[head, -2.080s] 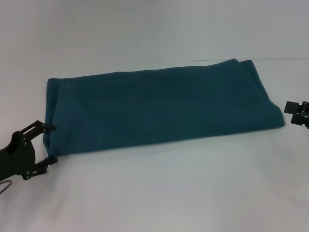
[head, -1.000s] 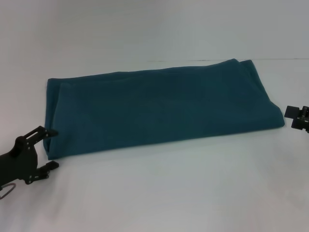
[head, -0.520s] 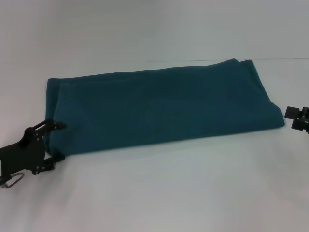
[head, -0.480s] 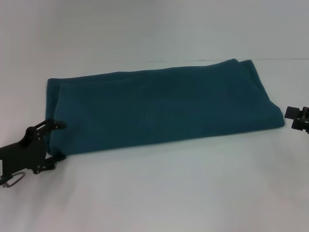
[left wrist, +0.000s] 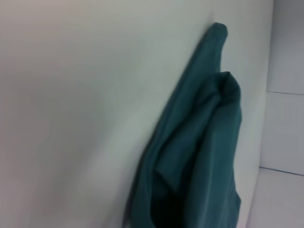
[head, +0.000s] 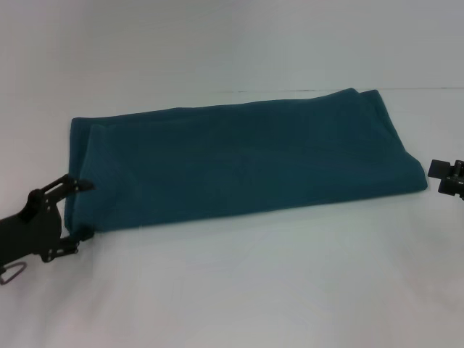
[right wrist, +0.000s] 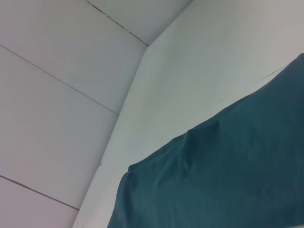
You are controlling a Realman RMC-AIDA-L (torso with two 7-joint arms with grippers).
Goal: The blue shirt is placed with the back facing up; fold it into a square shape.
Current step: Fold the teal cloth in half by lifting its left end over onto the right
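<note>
Teal-blue cotton, the blue shirt (head: 239, 163) lies folded into a long band across the white bench (head: 254, 290), plain side up, stretching from the robot's left to its right. The left gripper (head: 78, 209) sits at the band's near left corner, its fingers (head: 72, 184) spread apart on either side of the cloth edge. The right gripper (head: 448, 176) hovers above the bench just beside the shirt's right end, and I cannot tell how its fingers stand.

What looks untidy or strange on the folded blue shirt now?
Nothing is damaged. The dark teal-blue cotton shirt lies as a long folded band on the white table; only its left end is loose, with layers gaping where the open left gripper straddles it.
</note>
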